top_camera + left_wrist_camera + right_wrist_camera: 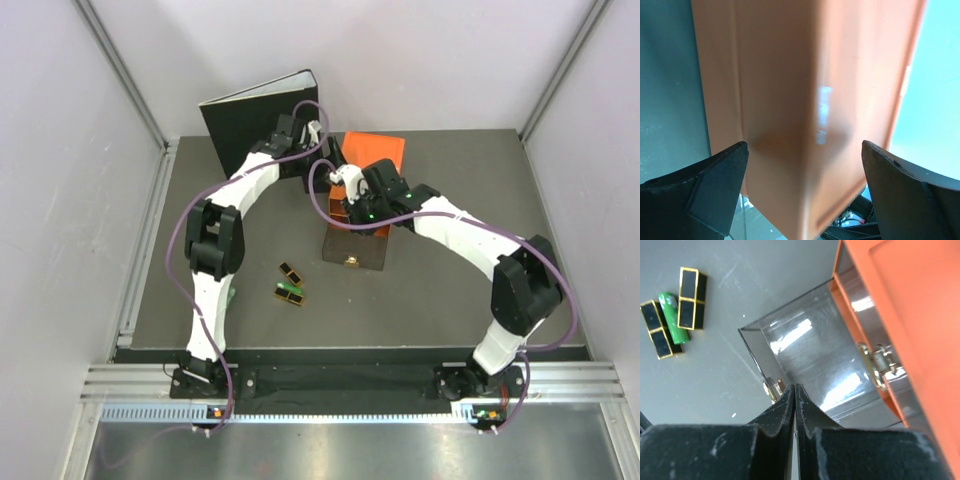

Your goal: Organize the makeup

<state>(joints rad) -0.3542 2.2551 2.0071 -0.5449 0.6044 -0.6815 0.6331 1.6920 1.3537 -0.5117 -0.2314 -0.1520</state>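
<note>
Of the makeup, two black cases with gold edges [691,297] [657,330] and a green stick [674,317] lie together on the grey table, seen from above as a small cluster [290,285] left of the drawer. My right gripper [795,386] is shut with nothing between its fingers. Its tips hover over the pulled-out smoky clear drawer [810,355], beside its brass knob [771,390]. My left gripper [804,145] is wide open, one finger on each side of a corner of the orange drawer box [790,75]. I cannot tell whether the fingers touch it.
The orange drawer box [375,155] stands mid-table with its drawer [355,250] pulled toward the arms. A black ring binder [262,125] stands upright at the back left, right behind my left wrist. Pale walls close in the table on three sides.
</note>
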